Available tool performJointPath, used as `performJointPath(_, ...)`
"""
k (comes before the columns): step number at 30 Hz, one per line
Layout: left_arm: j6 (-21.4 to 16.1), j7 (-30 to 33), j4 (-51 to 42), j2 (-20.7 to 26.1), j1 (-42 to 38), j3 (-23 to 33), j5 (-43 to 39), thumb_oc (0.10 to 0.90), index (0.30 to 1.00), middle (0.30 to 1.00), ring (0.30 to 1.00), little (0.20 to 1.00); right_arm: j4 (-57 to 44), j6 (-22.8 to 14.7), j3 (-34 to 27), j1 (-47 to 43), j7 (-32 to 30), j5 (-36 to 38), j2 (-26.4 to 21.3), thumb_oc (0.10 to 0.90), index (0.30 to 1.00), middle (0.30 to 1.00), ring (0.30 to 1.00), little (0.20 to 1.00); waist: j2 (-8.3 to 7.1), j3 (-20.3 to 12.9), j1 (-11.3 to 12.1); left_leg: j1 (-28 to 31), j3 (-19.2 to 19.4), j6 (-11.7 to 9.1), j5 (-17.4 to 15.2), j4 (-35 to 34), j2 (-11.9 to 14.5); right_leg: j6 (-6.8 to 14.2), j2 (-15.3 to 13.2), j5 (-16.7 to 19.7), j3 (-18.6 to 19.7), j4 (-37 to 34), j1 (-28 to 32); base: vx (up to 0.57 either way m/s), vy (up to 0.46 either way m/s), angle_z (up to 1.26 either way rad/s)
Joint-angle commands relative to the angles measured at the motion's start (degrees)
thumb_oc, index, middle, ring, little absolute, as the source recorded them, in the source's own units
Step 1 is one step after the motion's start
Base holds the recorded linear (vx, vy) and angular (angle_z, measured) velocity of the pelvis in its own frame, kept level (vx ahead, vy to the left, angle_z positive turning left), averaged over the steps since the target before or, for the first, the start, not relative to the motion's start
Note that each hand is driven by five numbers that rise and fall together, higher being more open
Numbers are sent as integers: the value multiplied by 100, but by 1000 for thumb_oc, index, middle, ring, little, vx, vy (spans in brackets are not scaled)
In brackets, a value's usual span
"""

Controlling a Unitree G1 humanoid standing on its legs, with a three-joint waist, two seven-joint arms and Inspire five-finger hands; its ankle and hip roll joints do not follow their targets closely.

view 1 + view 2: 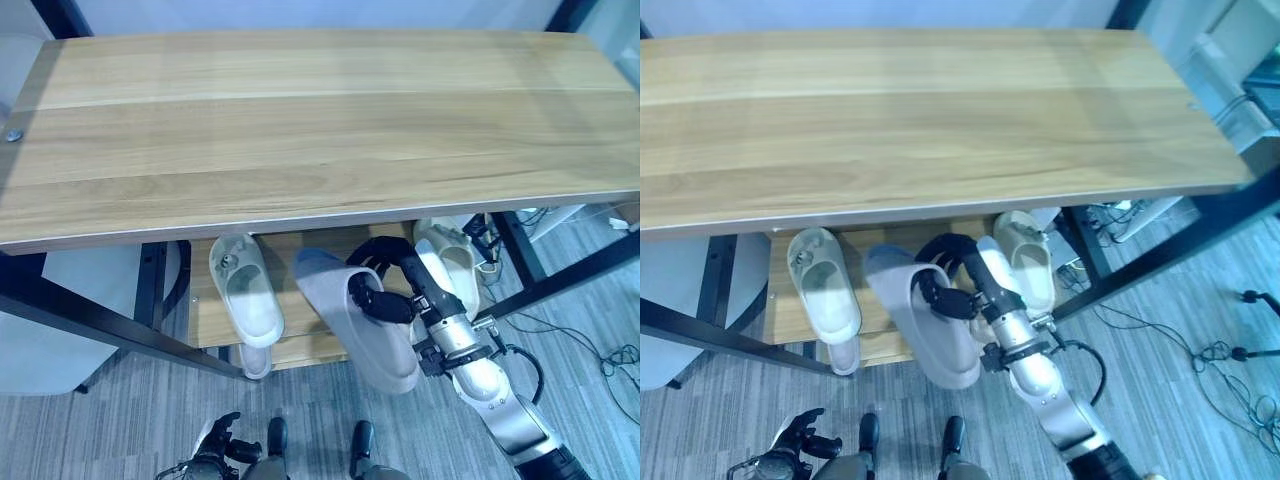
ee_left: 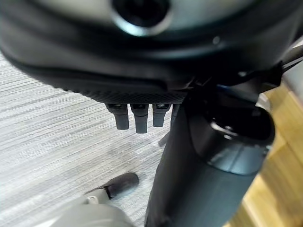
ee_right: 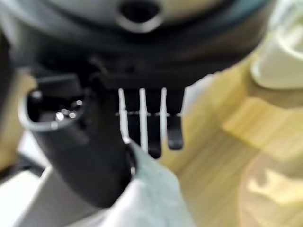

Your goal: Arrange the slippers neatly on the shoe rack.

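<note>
My right hand [image 1: 392, 290] is shut on a grey slipper [image 1: 365, 335], thumb on top and fingers curled over its edge. It holds the slipper tilted at the front edge of the rack's lower shelf [image 1: 205, 312], toe toward the shelf. The right wrist view shows the fingers [image 3: 147, 127] over the grey slipper [image 3: 154, 194]. A cream slipper [image 1: 246, 290] lies on the lower shelf at left, with another slipper's end [image 1: 256, 362] showing just below it. Another cream slipper [image 1: 450, 262] lies at right. My left hand [image 1: 216, 448] hangs low and relaxed over the floor.
The wide wooden top shelf [image 1: 300, 130] overhangs and hides most of the lower shelf. Black metal frame legs [image 1: 150, 340] run down at both sides. Loose cables [image 1: 610, 360] lie on the grey carpet at right. A white object [image 1: 60, 300] stands at left.
</note>
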Motion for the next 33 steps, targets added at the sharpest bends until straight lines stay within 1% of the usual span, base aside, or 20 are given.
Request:
performJointPath(1, -176, 128, 248, -41, 31, 168, -429, 800, 900, 900, 900, 900, -677, -627, 122, -24, 225, -1, -230, 400, 300, 300, 300, 300, 50, -215, 23, -4, -237, -68, -652, 606, 58, 275, -4, -914, 66, 324, 554, -131, -73, -8)
performJointPath(4, -390, 401, -187, 151, -7, 529, -1138, 800, 900, 900, 900, 900, -613, -748, 488, 297, 586, 417, -324, 400, 300, 300, 300, 300, 75, 142, 47, -255, -261, -67, -901, 1384, 127, 162, -24, -1227, 2, 1128, 371, -136, -71, 7)
performJointPath(7, -741, 778, -591, 302, -52, 931, -1847, 800, 900, 900, 900, 900, -335, -835, 950, 469, 741, 261, -535, 400, 300, 300, 300, 300, 174, 494, -16, -572, -370, -97, -1160, 2271, 218, 83, -86, -1572, -163, 2108, 78, -158, -55, 10)
performJointPath(8, -743, 779, -590, 300, -54, 938, -1850, 800, 900, 900, 900, 900, -321, -842, 963, 452, 734, 256, -534, 400, 300, 300, 300, 300, 176, 492, -31, -607, -380, -97, -1182, 2319, 219, 82, -89, -1596, -168, 2154, 48, -125, -16, 31)
performJointPath(10, -889, 1038, -756, 379, -101, 1068, -2111, 800, 900, 900, 900, 900, 50, -765, 1216, 452, 743, 144, -592, 400, 300, 300, 300, 300, 286, 703, -90, -1031, -448, -64, -1363, 2992, 324, -6, -189, -1842, -222, 2994, -417, -179, 0, 24)
performJointPath(11, -892, 1039, -753, 379, -106, 1074, -2114, 800, 900, 900, 900, 900, 68, -772, 1229, 434, 733, 138, -587, 400, 300, 300, 300, 300, 285, 691, -98, -1082, -453, -64, -1387, 3046, 325, -7, -193, -1869, -219, 3050, -467, -185, 14, 11)
performJointPath(15, -1055, 1273, -800, 425, -213, 1344, -2744, 800, 900, 900, 900, 900, 647, -586, 1389, 41, 507, 110, -520, 400, 300, 300, 300, 300, 424, 782, -129, -1922, -498, 43, -1805, 4144, 426, -189, -285, -2419, -141, 4283, -1355, -130, 7, 0)
performJointPath(19, -1120, 1433, -454, 420, -364, 1500, -3300, 800, 900, 900, 900, 900, 997, -447, 1348, -891, 33, 180, -435, 400, 300, 300, 300, 300, 526, 830, -88, -3160, -536, 190, -2213, 5462, 501, -377, -283, -2905, -11, 5564, -2688, -157, -1, -4)
performJointPath(20, -1102, 1472, -409, 375, -365, 1474, -3434, 800, 900, 900, 900, 900, 1120, -390, 1361, -1228, -132, 223, -371, 400, 300, 300, 300, 300, 571, 854, -62, -3400, -562, 190, -2456, 5816, 484, -397, -267, -3151, 99, 5908, -2950, -152, 7, -24)
performJointPath(22, -1094, 1547, -207, 289, -432, 1518, -3725, 800, 900, 900, 900, 900, 1315, -313, 1393, -1917, -492, 193, -275, 400, 300, 300, 300, 300, 620, 799, -4, -4277, -579, 286, -2690, 6577, 534, -509, -267, -3364, 262, 6636, -3851, -155, 13, -30)
performJointPath(23, -1094, 1546, -207, 289, -431, 1518, -3725, 800, 900, 900, 900, 900, 1316, -313, 1394, -1917, -493, 193, -274, 400, 300, 300, 300, 300, 620, 794, -5, -4284, -580, 286, -2691, 6580, 534, -509, -267, -3365, 262, 6639, -3857, -246, 36, -30)
performJointPath(24, -1081, 1760, 72, 153, -489, 1595, -4112, 800, 900, 900, 900, 900, 1488, -265, 1381, -2710, -1005, 272, -156, 400, 300, 300, 300, 300, 685, 728, 64, -5393, -697, 430, -2888, 7474, 573, -651, -241, -3545, 465, 7539, -4958, -164, 29, -19)
performJointPath(25, -1084, 1759, 77, 154, -496, 1602, -4115, 800, 900, 900, 900, 900, 1500, -267, 1391, -2726, -1012, 273, -150, 400, 300, 300, 300, 300, 682, 679, 62, -5485, -705, 430, -2912, 7533, 577, -651, -240, -3569, 469, 7595, -5048, -195, 41, -22)
performJointPath(26, -1171, 1944, -63, 160, -476, 1499, -4049, 800, 900, 900, 900, 900, 1562, -286, 1356, -2969, -1145, 431, -126, 400, 300, 300, 300, 300, 728, 654, 115, -5811, -759, 473, -3010, 7844, 571, -684, -277, -3657, 513, 7961, -5386, -44, -2, -11)
performJointPath(27, -1243, 2146, -298, 159, -420, 1363, -4009, 800, 900, 900, 900, 900, 1441, -321, 1310, -3525, -1444, 502, -252, 400, 300, 300, 300, 300, 762, 687, 183, -6382, -884, 511, -3204, 8558, 541, -739, -301, -3802, 580, 8650, -5937, -41, -1, -5)
performJointPath(28, -1238, 2158, -309, 151, -421, 1365, -4001, 800, 900, 900, 900, 900, 1444, -321, 1315, -3533, -1447, 503, -256, 400, 300, 300, 300, 300, 767, 654, 183, -6454, -894, 510, -3231, 8616, 541, -737, -302, -3828, 582, 8705, -6003, -4, -25, 15)
performJointPath(29, -1336, 2237, -363, 187, -345, 1294, -4108, 800, 900, 900, 900, 900, 1457, -328, 1309, -4037, -1548, 556, -473, 400, 300, 300, 300, 300, 755, 715, 257, -6965, -997, 559, -3449, 9314, 493, -795, -320, -4010, 623, 9434, -6496, 38, -12, 25)
performJointPath(31, -1375, 2319, -253, 219, -343, 1300, -4301, 800, 900, 900, 900, 900, 1561, -362, 1401, -4478, -1675, 662, -630, 400, 300, 300, 300, 300, 738, 787, 303, -7442, -1045, 611, -3693, 10040, 463, -865, -328, -4220, 687, 10187, -6967, 56, -1, 18)
performJointPath(32, -1376, 2318, -251, 218, -344, 1301, -4302, 800, 900, 900, 900, 900, 1563, -363, 1403, -4482, -1676, 662, -629, 400, 300, 300, 300, 300, 738, 780, 302, -7455, -1046, 611, -3698, 10049, 463, -865, -328, -4225, 688, 10197, -6980, 95, 22, 16)
performJointPath(33, -1351, 2392, 26, 267, -387, 1289, -4463, 800, 900, 900, 900, 900, 1665, -394, 1554, -5042, -1824, 687, -851, 400, 300, 300, 300, 300, 729, 903, 328, -7863, -1130, 643, -3919, 10759, 411, -912, -344, -4409, 762, 10927, -7394, 89, 31, 16)
